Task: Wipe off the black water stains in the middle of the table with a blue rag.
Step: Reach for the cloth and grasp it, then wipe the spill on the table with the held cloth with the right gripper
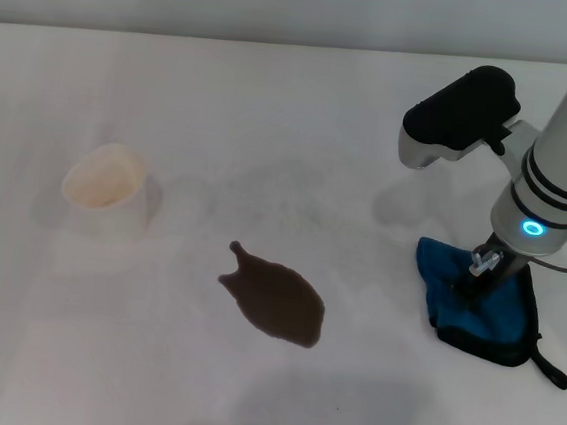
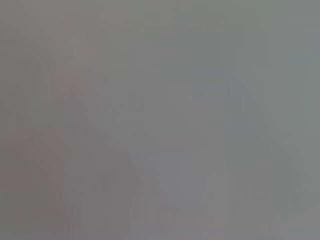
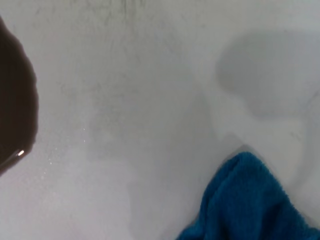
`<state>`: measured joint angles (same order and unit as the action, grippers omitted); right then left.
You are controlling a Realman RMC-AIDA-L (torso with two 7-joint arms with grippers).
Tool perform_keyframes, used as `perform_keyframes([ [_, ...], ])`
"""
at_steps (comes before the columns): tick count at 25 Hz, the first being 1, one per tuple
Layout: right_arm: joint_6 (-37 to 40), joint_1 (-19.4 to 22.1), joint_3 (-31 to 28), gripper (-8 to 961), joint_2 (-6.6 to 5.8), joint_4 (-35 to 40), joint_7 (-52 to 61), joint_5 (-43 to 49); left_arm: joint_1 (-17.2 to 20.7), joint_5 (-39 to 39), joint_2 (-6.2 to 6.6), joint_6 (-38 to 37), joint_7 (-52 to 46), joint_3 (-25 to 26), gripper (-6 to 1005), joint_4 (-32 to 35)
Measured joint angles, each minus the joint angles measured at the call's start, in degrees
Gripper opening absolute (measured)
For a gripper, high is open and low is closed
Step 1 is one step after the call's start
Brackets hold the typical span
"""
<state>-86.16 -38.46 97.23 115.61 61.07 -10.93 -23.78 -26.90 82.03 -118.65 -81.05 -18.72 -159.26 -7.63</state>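
**Rag under the right arm, stain untouched**

While the blue rag (image 1: 485,307) lies bunched on the counter's (image 1: 274,101) right side, the right end effector (image 1: 480,277) presses into it — grip impossible to tell. Well left sits the dark stain (image 1: 277,297), a cup (image 1: 105,190) beyond.

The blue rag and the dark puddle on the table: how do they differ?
The blue rag is bright blue cloth, bunched and raised, while the dark puddle is brown-black liquid lying flat. The rag sits at the robot's right under the right gripper; the puddle lies untouched mid-table, a bare gap between them. The rag has black edging; the puddle tapers to a small tail. Both rest on the white table.
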Motion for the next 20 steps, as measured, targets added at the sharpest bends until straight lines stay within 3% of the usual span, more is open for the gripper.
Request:
perform_keyframes([
  [11, -0.4, -1.5, 0.6, 64, 0.32, 3.4, 0.0, -2.7, -0.1, 0.1, 0.03, 0.0, 0.0, 0.0, 875, 0.3],
  [20, 2.4, -5.1, 8.3, 64, 0.58, 2.7, 0.9, -9.0, -2.0, 0.1, -0.09, 0.1, 0.0, -0.3, 876, 0.4],
])
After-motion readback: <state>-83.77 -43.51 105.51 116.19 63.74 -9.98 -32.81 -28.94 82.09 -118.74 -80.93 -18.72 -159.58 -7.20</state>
